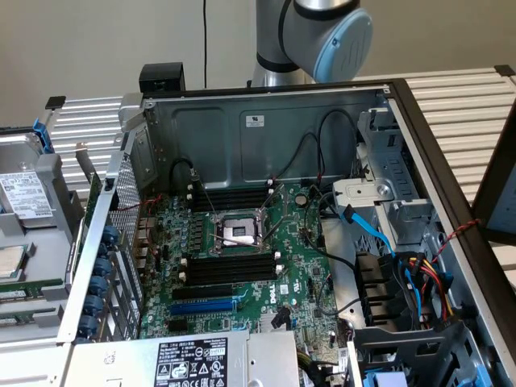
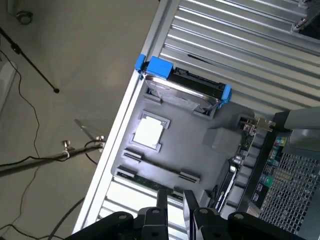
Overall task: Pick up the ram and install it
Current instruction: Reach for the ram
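The ram (image 2: 150, 183) is a thin green stick lying on edge in a grey parts tray (image 2: 195, 150), between two small holders near the tray's rim. My gripper (image 2: 175, 197) hovers above that stick with its two dark fingers (image 2: 162, 205) slightly apart and nothing between them. In the exterior view the open computer case shows the green motherboard (image 1: 298, 242) with long black empty memory slots (image 1: 226, 270) in front of the processor socket (image 1: 238, 234) and more of them (image 1: 230, 197) behind it.
The tray also holds a hard drive in a blue caddy (image 2: 185, 90) and a white-topped processor (image 2: 148, 132). It stands at the exterior view's left (image 1: 24, 234), beside the case wall (image 1: 105, 242). A blue expansion slot (image 1: 201, 306), cables (image 1: 419, 278) and a power supply (image 1: 193, 359) crowd the case.
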Robot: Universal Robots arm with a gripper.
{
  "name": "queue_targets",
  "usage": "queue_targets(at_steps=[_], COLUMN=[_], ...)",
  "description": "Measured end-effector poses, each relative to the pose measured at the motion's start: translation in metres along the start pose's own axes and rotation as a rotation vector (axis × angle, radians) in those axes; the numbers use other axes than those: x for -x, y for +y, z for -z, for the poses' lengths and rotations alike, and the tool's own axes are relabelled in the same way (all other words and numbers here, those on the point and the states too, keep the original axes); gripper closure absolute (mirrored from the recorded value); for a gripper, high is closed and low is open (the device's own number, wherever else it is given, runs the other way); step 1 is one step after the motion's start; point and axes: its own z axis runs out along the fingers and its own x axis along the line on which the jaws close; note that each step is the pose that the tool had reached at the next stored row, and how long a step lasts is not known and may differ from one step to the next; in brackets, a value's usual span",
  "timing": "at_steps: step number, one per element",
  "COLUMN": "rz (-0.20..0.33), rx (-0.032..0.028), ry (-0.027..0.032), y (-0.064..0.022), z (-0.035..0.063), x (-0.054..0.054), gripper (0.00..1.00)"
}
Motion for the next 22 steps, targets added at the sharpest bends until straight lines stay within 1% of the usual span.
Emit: queue_targets(at_steps=[2,3,4,6,11,22], rz=[0.024,0.039,0.054,0.09,0.179,0.379], rx=[-0.007,-0.0099,-0.0123,-0.0152,-0.018,-0.0236], ry=[-0.0149,-0.0204,-0.0244,-0.0277,-0.0254,-0.0183], y=[0.0,-0.0001,-0.0001,-0.0001,0.0,-0.0001], z=[0.0,0.0,0.0,0.0,-0.0002,-0.0002], x=[0.0,0.0,0.0001,0.0001,-0.0001,0.0], gripper=[0.73,0.73,0.73,0.73,0.73,0.73])
